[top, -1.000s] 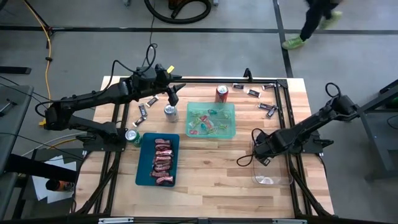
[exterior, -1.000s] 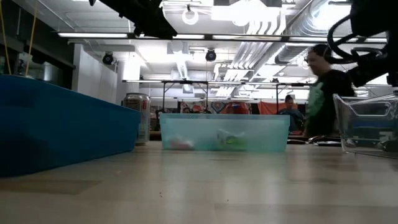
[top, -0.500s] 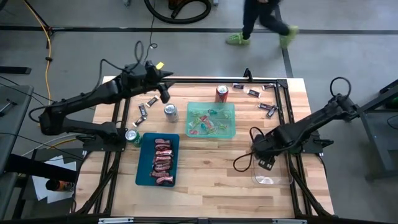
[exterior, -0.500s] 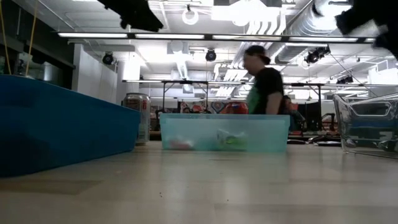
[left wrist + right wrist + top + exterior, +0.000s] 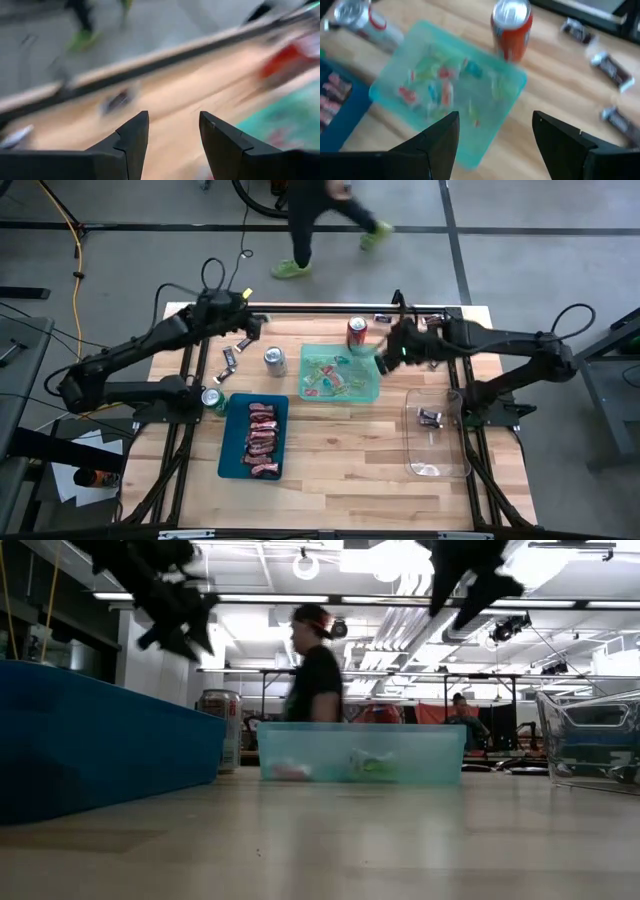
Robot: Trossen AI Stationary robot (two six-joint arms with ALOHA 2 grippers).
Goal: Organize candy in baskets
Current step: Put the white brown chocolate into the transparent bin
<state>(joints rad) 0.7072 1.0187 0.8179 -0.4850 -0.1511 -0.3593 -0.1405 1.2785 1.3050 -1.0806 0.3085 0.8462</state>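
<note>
Left arm reaches in from the left side, stretched toward the far-left part of the table, elbow low and wrist raised. Its left gripper (image 5: 250, 326) hangs above the surface with both dark fingers (image 5: 131, 135) parted, a clear gap between them, nothing in it. Right arm comes in from the right edge, forearm running leftward along the far side, wrist well above the table. The right gripper (image 5: 385, 358) points down and leftward near the middle, fingers (image 5: 440, 137) spread wide, empty between them.
</note>
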